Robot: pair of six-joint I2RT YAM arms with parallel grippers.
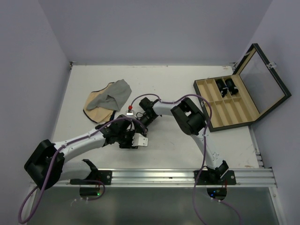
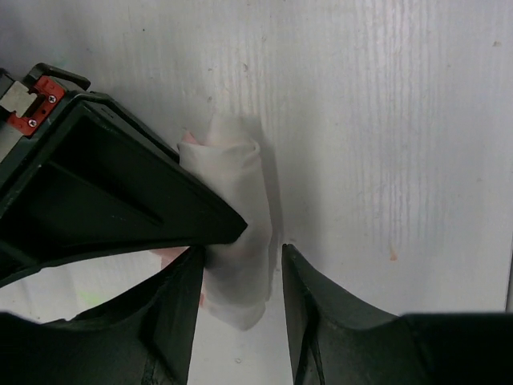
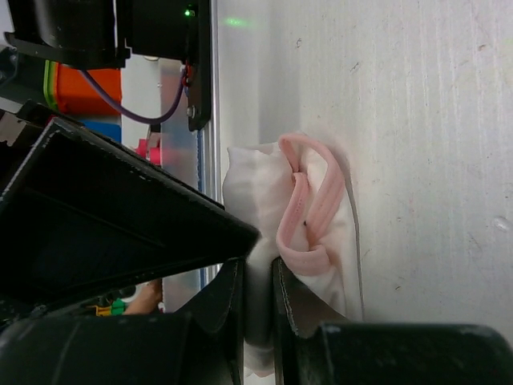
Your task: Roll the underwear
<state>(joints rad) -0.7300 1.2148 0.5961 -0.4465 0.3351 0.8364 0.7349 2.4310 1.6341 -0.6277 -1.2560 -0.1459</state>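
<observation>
**Underwear** (image 2: 236,200): a short white roll lying on the table (image 1: 164,79), near and slightly left of centre, where both arms meet. Pink trim shows at one end in the right wrist view.

**Right gripper** (image 3: 256,269): jaws almost together, with white fabric of the roll pinched between them.

**Left gripper** (image 2: 240,253): jaws astride the roll. One finger (image 2: 180,305) touches the fabric. The other appears to sit just beside it in shadow, so I cannot tell whether it clamps the roll.

**Grey cloth** (image 1: 119,91): crumpled over the tan cloth (image 1: 93,111) at far left, well apart from the roll.

**Wooden case** (image 1: 229,105): at far right, lid raised.
</observation>
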